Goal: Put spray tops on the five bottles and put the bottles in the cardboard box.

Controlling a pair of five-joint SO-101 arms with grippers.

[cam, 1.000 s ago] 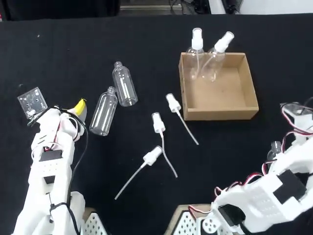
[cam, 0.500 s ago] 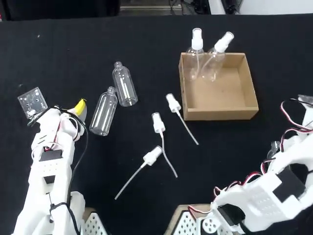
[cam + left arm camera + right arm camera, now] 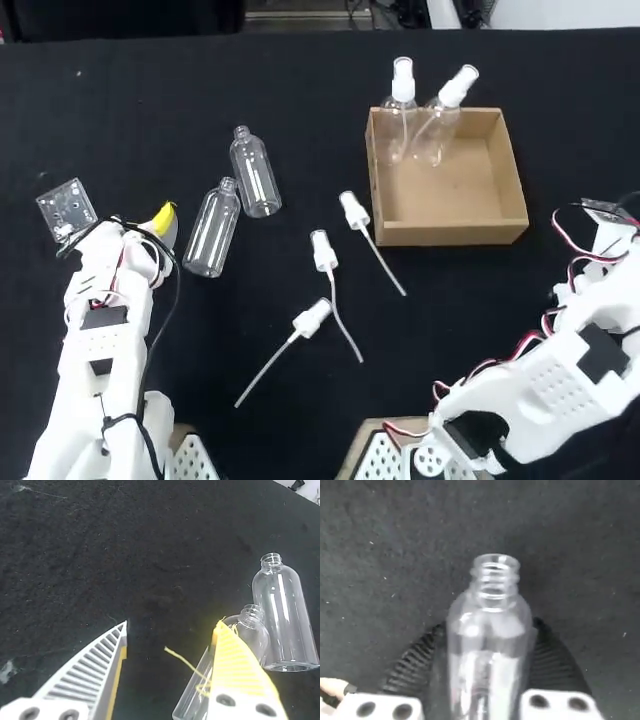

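Right pincer (image 3: 487, 635) pinching an open-necked bottle (image 3: 490, 605) at the counter's (image 3: 150, 100) near right, left pincer (image 3: 172, 627) spread at the left beside a lying capless bottle (image 3: 250, 630).

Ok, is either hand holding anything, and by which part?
The right hand grips an uncapped bottle around its body, neck free. The left hand is open, holding nothing.

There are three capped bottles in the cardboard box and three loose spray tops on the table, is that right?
No. The cardboard box holds two capped bottles, not three; the high view shows it. Three loose spray tops do lie on the table.
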